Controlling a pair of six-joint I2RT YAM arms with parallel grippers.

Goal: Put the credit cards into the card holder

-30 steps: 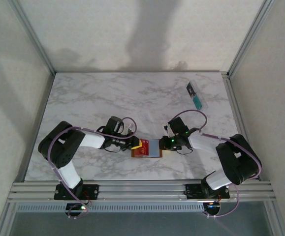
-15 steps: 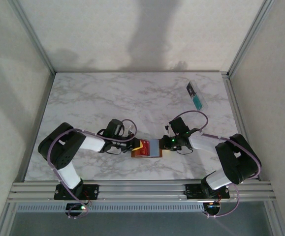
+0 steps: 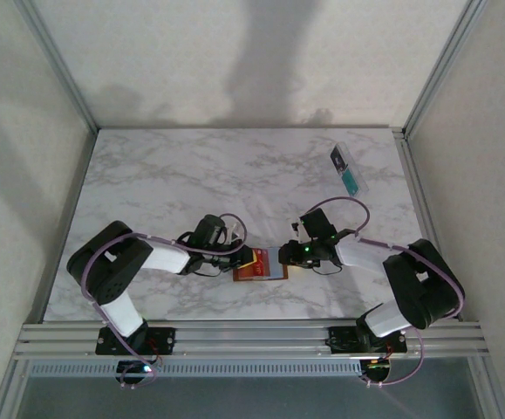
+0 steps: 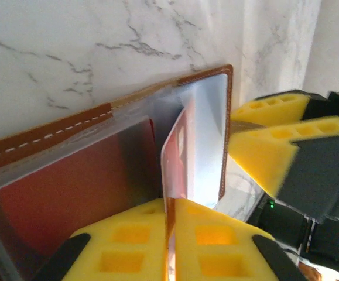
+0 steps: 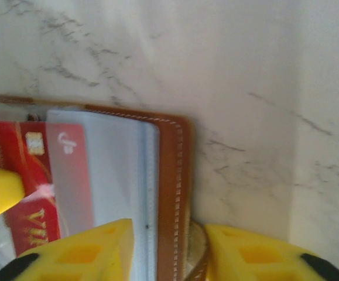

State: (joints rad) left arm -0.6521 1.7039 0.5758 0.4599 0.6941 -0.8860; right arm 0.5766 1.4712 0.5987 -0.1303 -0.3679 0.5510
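1. My left tool (image 4: 169, 219) is clamped on a red card (image 4: 178, 146), which stands edge-on in the open card holder (image 4: 52, 137).
2. My right tool (image 5: 168, 249) is partly open astride the card holder's 3 o'clock edge.
3. The card holder lies at 6 o'clock on the worktop (image 3: 147, 175).

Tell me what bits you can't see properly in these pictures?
Top view: card holder pockets are too small to tell.
Left wrist view: red card stands edge-on, so its print is unreadable; left gripper hides its near end.
Right wrist view: the picture's bottom edge cuts off the card holder's lower part.
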